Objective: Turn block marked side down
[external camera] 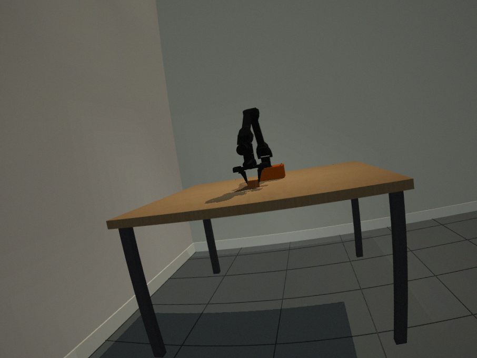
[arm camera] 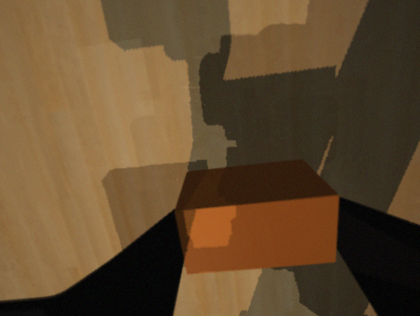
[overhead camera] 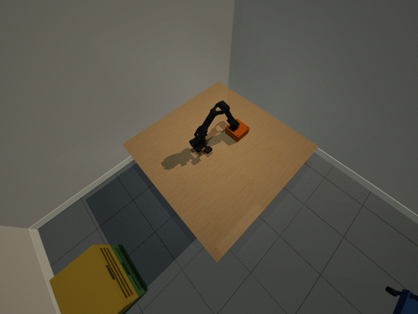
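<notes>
An orange block (external camera: pixel 252 184) (arm camera: pixel 279 239) stands on the table (overhead camera: pixel 236 196) (external camera: pixel 327 179) (arm camera: pixel 56 116). My gripper (overhead camera: pixel 203 149) (external camera: pixel 252 182) (arm camera: pixel 251 210) is shut on it, with one black finger against each end. In the wrist view the block's upper face is plain orange, with a lighter lit patch at the left, and its far side is dark in shadow. No mark shows on the faces in view. In the top view the gripper hides nearly all of the block.
The arm's orange base box (overhead camera: pixel 240 129) (external camera: pixel 274 172) stands on the table behind the gripper. Shadows of the arm lie across the wood around the block. On the floor are a yellow and green box (overhead camera: pixel 91 280) and part of a blue object (overhead camera: pixel 406 302).
</notes>
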`<state>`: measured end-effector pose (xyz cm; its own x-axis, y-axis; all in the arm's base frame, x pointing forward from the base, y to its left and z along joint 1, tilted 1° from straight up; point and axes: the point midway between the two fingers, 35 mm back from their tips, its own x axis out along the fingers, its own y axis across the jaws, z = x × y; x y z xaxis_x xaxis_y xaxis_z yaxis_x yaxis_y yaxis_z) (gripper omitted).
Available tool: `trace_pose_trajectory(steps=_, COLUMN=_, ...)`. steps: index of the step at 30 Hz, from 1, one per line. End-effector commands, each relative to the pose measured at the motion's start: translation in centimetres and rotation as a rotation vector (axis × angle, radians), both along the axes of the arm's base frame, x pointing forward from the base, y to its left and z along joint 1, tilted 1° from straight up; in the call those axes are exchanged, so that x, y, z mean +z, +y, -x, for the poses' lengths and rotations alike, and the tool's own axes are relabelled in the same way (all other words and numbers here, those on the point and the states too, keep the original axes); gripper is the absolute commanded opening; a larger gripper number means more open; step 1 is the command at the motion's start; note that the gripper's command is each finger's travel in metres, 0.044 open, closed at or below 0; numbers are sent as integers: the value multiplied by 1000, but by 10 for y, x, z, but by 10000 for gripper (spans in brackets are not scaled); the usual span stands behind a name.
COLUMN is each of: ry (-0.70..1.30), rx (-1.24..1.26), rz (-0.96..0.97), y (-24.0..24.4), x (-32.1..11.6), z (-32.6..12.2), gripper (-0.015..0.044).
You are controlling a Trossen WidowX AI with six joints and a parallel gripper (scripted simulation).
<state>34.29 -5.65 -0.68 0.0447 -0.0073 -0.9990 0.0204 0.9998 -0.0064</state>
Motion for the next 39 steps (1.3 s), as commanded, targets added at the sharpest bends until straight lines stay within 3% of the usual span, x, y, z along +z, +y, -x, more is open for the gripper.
trace_pose_trajectory(steps=1, ry=3, rx=-5, rz=1, y=0, x=-1, z=1, gripper=163)
trace_pose_trajectory(steps=4, ry=3, rx=-5, rz=1, y=0, x=-1, z=1, gripper=142)
trace_pose_trajectory(steps=10, ry=3, rx=-5, rz=1, y=0, x=28, z=2, gripper=0)
trace_pose_trajectory(steps=16, ry=-8, rx=-5, rz=1, y=0, x=28, z=2, gripper=0)
trace_pose_trajectory(steps=39, ry=-380, rx=-8, rz=5, y=-1, x=15, z=1, gripper=0)
